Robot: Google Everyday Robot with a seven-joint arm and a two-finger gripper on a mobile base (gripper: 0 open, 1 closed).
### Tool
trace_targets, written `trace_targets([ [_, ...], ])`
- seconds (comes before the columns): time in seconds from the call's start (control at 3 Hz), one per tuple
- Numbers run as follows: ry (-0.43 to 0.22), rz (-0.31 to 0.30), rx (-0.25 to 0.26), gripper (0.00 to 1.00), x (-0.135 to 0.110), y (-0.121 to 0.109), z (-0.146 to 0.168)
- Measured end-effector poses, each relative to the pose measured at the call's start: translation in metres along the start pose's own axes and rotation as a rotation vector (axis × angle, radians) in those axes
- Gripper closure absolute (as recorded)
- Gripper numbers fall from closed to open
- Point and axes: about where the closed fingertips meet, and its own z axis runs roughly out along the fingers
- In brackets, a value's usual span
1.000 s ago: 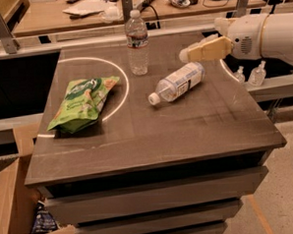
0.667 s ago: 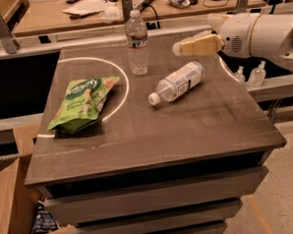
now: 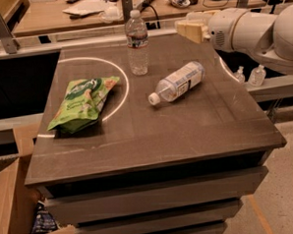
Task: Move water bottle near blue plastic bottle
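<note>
**Upright bottle best taken at its middle**

On the desk (image 3: 226, 129) a green snack bag (image 3: 84, 101) is laid by the left edge. The blue plastic bottle (image 3: 178, 82) is laid on its side near the centre. The water bottle (image 3: 137, 43) is stood upright by the back edge. The gripper (image 3: 190, 30) is held over the back right corner; whether it is open or closed cannot be told. A grasp around the ribbed middle is advised, so tipping is avoided.
</note>
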Motion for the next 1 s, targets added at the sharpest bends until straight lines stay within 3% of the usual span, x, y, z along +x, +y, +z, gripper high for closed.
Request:
trace_targets([
  [0.33, -0.007, -0.007, 0.075, 0.84, -0.003, -0.01, 0.016],
  [0.67, -0.016, -0.007, 0.107, 1.0, -0.003, -0.02, 0.047],
  [1.0, -0.02, -0.007, 0.109, 1.0, -0.003, -0.023, 0.069],
])
